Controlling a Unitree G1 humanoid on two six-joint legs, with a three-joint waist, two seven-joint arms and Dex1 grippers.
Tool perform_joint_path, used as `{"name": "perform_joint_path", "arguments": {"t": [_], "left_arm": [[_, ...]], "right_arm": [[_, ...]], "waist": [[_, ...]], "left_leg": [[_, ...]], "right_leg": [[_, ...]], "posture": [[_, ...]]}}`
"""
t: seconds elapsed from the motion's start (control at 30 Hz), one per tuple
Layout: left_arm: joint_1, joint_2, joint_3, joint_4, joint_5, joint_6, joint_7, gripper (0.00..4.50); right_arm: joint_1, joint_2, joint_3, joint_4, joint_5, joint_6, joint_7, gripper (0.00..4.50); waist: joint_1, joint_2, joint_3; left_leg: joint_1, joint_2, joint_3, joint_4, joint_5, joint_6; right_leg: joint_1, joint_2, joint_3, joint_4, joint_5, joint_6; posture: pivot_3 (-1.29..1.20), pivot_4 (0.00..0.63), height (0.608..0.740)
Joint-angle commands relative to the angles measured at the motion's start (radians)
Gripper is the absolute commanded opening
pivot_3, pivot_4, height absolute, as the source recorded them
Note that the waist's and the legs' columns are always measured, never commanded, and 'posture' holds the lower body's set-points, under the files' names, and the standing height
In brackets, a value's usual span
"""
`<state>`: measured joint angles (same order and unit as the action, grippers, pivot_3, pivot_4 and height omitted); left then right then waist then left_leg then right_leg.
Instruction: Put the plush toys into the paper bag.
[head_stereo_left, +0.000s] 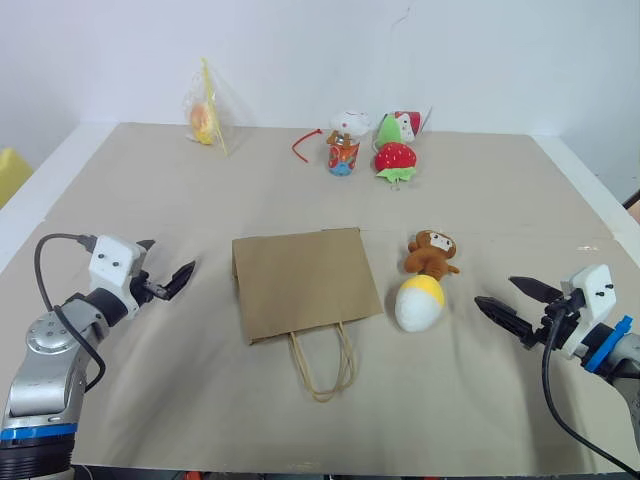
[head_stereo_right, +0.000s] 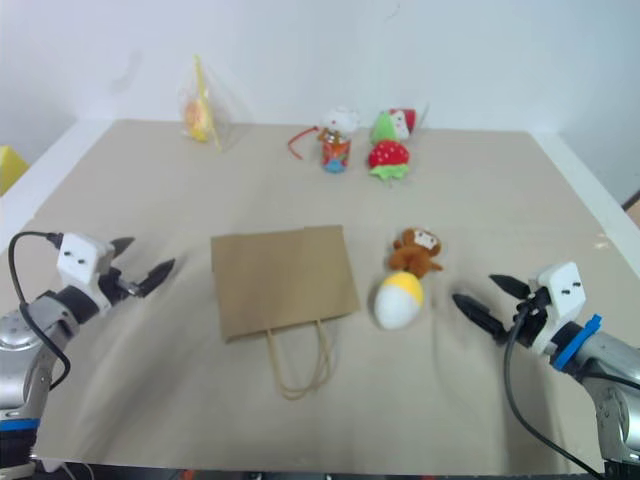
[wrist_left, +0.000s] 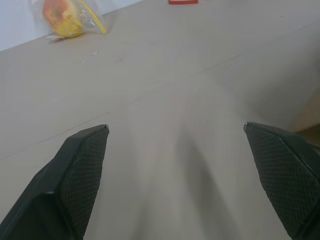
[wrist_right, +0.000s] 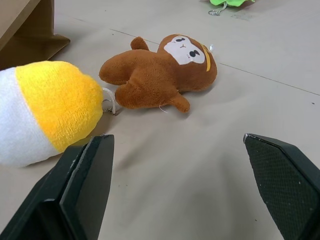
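Note:
The brown paper bag (head_stereo_left: 303, 281) lies flat in the middle of the table, its cord handles (head_stereo_left: 322, 368) toward me. Just to its right lie the plush toys: a brown monkey (head_stereo_left: 432, 254) and, touching it on the near side, a white egg with a yellow end (head_stereo_left: 419, 302). In the right wrist view the monkey (wrist_right: 160, 71) and egg (wrist_right: 45, 111) lie just ahead of the fingers. My right gripper (head_stereo_left: 507, 300) hovers open to the right of the egg, pointing toward it. Left of the bag, my left gripper (head_stereo_left: 163, 266) stands open over bare table, holding nothing.
At the back of the table stand a small clear plastic bag with yellow-orange contents (head_stereo_left: 206, 118), an orange-and-blue cup toy (head_stereo_left: 344, 143), a red strawberry plush (head_stereo_left: 396, 160) and a green-and-red item (head_stereo_left: 398, 128). A yellow object (head_stereo_left: 10, 172) sits past the left edge.

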<state>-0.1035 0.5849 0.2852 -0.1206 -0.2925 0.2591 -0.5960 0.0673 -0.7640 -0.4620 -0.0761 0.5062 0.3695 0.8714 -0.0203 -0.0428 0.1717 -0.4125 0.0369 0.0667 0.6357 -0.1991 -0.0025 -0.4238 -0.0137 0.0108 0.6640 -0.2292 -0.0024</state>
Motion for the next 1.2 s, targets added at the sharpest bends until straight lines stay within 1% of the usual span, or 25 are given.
{"name": "perform_joint_path", "arguments": {"t": [0.03,0.2,0.43,0.53,0.6,0.63,0.7,0.8,0.87,0.93,1.0,1.07,1.13,1.2], "left_arm": [[0.002,0.017,0.006,-0.032,-0.007,-0.022,-0.013,4.46],[0.031,0.006,0.008,-0.071,-0.024,-0.023,-0.027,4.46],[0.013,0.019,-0.004,-0.071,-0.021,-0.024,-0.037,4.46],[-0.010,0.037,-0.011,-0.084,-0.016,-0.030,-0.048,4.46],[-0.049,0.050,-0.019,-0.103,-0.024,-0.025,-0.060,4.46],[-0.073,0.062,-0.035,-0.118,-0.025,-0.027,-0.077,4.46],[-0.130,0.084,-0.107,-0.179,-0.027,-0.037,-0.144,4.46],[-0.172,0.095,-0.267,-0.276,-0.012,-0.072,-0.272,4.46],[-0.173,0.103,-0.345,-0.299,-0.006,-0.089,-0.341,4.46],[-0.166,0.113,-0.388,-0.301,0.009,-0.119,-0.386,4.46],[-0.147,0.143,-0.425,-0.295,0.028,-0.162,-0.444,4.46],[-0.136,0.165,-0.445,-0.286,0.045,-0.200,-0.483,4.46],[-0.129,0.179,-0.466,-0.259,0.074,-0.275,-0.517,4.46],[-0.128,0.184,-0.481,-0.240,0.090,-0.323,-0.543,4.46]], "right_arm": [[-0.018,-0.023,-0.011,0.016,0.006,-0.018,0.027,4.50],[-0.036,-0.022,-0.006,0.066,-0.013,-0.054,0.046,4.50],[-0.065,-0.019,0.002,0.105,-0.022,-0.084,0.068,4.50],[-0.109,-0.028,0.022,0.080,0.017,-0.045,0.091,4.50],[-0.156,-0.046,0.050,0.025,0.059,0.007,0.115,4.50],[-0.191,-0.055,0.074,-0.007,0.084,0.040,0.130,4.50],[-0.280,-0.061,0.161,-0.105,0.138,0.113,0.172,4.50],[-0.364,-0.047,0.306,-0.234,0.196,0.182,0.247,4.50],[-0.401,-0.032,0.380,-0.284,0.195,0.191,0.275,4.50],[-0.440,-0.014,0.423,-0.303,0.193,0.207,0.269,4.50],[-0.502,0.015,0.457,-0.294,0.181,0.219,0.241,4.50],[-0.541,0.030,0.472,-0.279,0.172,0.225,0.223,4.50],[-0.561,0.038,0.476,-0.276,0.164,0.235,0.204,4.50],[-0.567,0.042,0.476,-0.276,0.161,0.242,0.191,4.50]], "waist": [[0.000,0.000,0.000],[-0.001,0.000,0.000],[0.001,0.000,0.000],[0.000,0.000,0.000],[-0.001,0.000,0.000],[-0.001,0.000,0.000],[0.000,0.001,0.000],[-0.002,0.000,0.001],[-0.001,0.000,0.001],[-0.001,0.000,0.001],[0.000,0.000,0.001],[-0.003,0.001,0.001],[-0.008,0.001,0.001],[0.000,0.001,0.001]], "left_leg": [[0.000,0.000,0.000,0.000,0.000,0.000],[0.000,0.000,0.001,0.000,0.000,0.000],[0.000,0.000,0.000,0.000,0.000,0.000],[0.000,0.000,0.000,0.000,0.000,0.000],[0.000,0.000,0.000,0.000,0.000,0.000],[0.000,0.000,0.001,0.000,0.000,0.000],[0.000,0.000,0.000,0.000,0.000,0.000],[0.001,0.000,0.000,0.000,0.000,0.000],[0.001,0.000,0.000,0.000,0.000,0.000],[0.001,0.000,0.000,0.000,-0.001,0.000],[0.000,0.000,0.000,0.000,-0.002,0.000],[-0.003,0.000,0.000,0.000,-0.003,0.000],[-0.002,0.001,0.001,0.001,-0.003,0.000],[-0.001,0.002,-0.001,0.001,-0.003,0.000]], "right_leg": [[0.000,0.000,0.000,0.000,0.000,0.000],[0.000,0.000,0.001,0.000,0.000,0.000],[0.000,0.000,0.000,0.000,0.000,0.000],[0.000,0.000,0.000,0.000,0.000,0.000],[0.000,0.000,0.000,0.000,0.000,0.000],[0.000,0.000,0.001,0.000,0.000,0.000],[0.000,0.001,0.000,0.000,0.000,0.001],[0.000,0.001,0.001,0.000,0.001,0.001],[0.000,0.002,0.001,0.000,0.001,0.001],[0.001,0.005,0.001,0.000,0.000,0.001],[0.001,0.005,0.002,0.000,-0.001,0.001],[-0.002,0.005,0.002,0.000,-0.002,0.001],[-0.002,0.005,0.004,0.000,-0.002,0.001],[-0.001,0.006,0.002,0.000,-0.002,0.000]], "posture": [[0.00,0.150,0.740],[0.00,0.150,0.740],[0.00,0.150,0.740],[0.00,0.150,0.740],[0.00,0.150,0.740],[0.00,0.150,0.740],[0.00,0.150,0.740],[0.00,0.150,0.740],[0.00,0.150,0.740],[0.00,0.150,0.740],[0.00,0.150,0.740],[0.00,0.150,0.740],[0.00,0.150,0.740],[0.00,0.150,0.740]]}}
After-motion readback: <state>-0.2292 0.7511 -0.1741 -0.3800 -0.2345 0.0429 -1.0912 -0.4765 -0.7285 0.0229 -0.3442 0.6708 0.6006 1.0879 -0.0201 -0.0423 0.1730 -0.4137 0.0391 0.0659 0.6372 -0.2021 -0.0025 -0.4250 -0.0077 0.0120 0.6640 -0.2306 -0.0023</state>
